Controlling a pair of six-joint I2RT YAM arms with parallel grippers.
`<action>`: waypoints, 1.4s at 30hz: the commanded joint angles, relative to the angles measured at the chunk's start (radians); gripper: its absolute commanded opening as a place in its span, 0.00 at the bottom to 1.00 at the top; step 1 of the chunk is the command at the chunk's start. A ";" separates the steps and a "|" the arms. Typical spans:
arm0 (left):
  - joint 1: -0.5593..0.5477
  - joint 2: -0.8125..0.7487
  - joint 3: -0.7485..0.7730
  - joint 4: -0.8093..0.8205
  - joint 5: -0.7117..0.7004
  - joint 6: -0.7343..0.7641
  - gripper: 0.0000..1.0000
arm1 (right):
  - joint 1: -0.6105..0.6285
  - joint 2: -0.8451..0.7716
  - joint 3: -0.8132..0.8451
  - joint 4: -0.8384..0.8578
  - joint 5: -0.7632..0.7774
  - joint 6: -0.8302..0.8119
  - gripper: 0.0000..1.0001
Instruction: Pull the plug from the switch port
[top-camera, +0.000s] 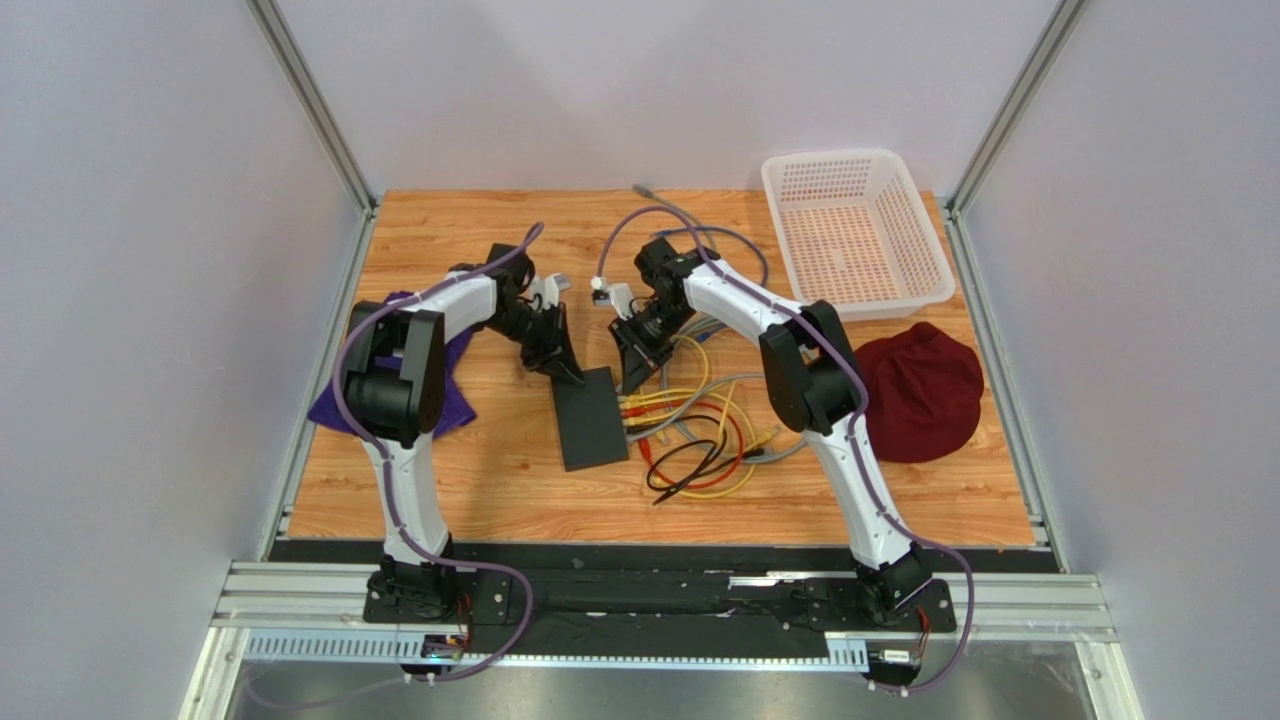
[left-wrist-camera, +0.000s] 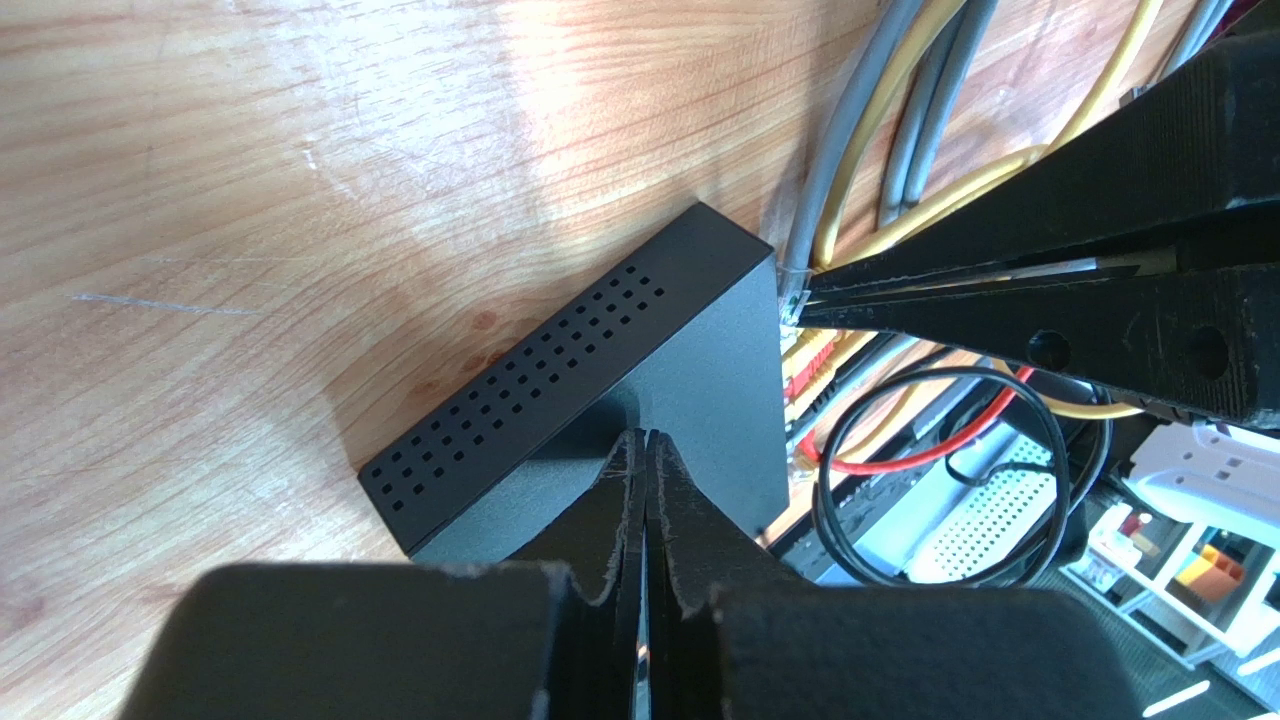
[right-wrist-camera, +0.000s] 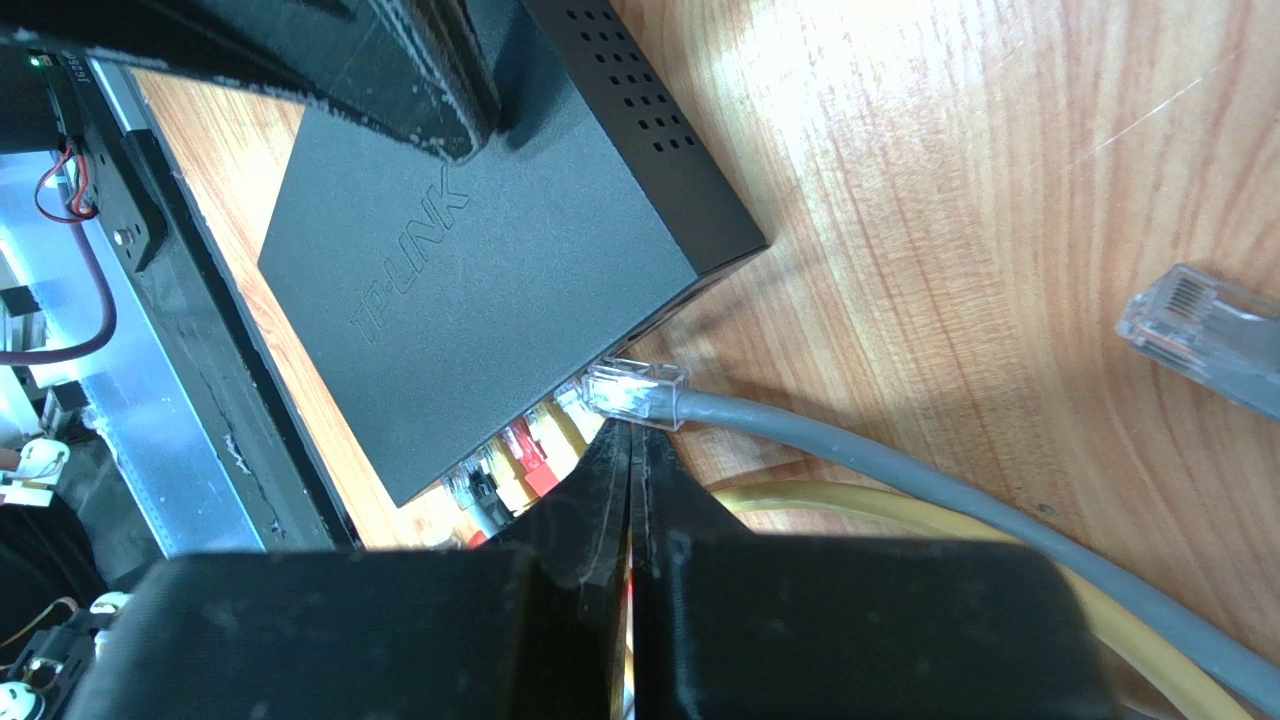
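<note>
The switch (top-camera: 589, 417) is a flat black box lying mid-table, also seen as the switch (left-wrist-camera: 684, 353) and the switch (right-wrist-camera: 481, 270). My left gripper (top-camera: 559, 360) is shut, and the left gripper (left-wrist-camera: 646, 438) rests its tips on the box's top near the vented edge. A clear plug (right-wrist-camera: 634, 393) on a grey cable (right-wrist-camera: 902, 450) sits at the corner end of the socket row. My right gripper (right-wrist-camera: 631, 432) is shut with its tips pinched against that plug's side. The right gripper (top-camera: 631, 360) reaches in from the cable side. Yellow and red plugs (right-wrist-camera: 519, 450) fill neighbouring sockets.
A tangle of yellow, red, grey and black cables (top-camera: 706, 435) spreads right of the switch. A loose clear plug (right-wrist-camera: 1210, 338) lies on the wood. A white basket (top-camera: 857, 225) stands back right, a maroon cap (top-camera: 920, 393) at right, a purple cloth (top-camera: 338, 405) at left.
</note>
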 joint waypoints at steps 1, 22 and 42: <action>-0.004 -0.024 0.014 0.003 -0.028 0.046 0.00 | 0.019 0.043 -0.014 -0.003 0.102 -0.059 0.17; -0.025 -0.015 0.011 0.001 -0.041 0.052 0.00 | 0.053 0.006 -0.082 0.038 0.513 -0.133 0.19; -0.028 -0.009 0.034 -0.016 -0.056 0.055 0.00 | -0.039 -0.212 -0.079 -0.108 0.360 -0.309 0.26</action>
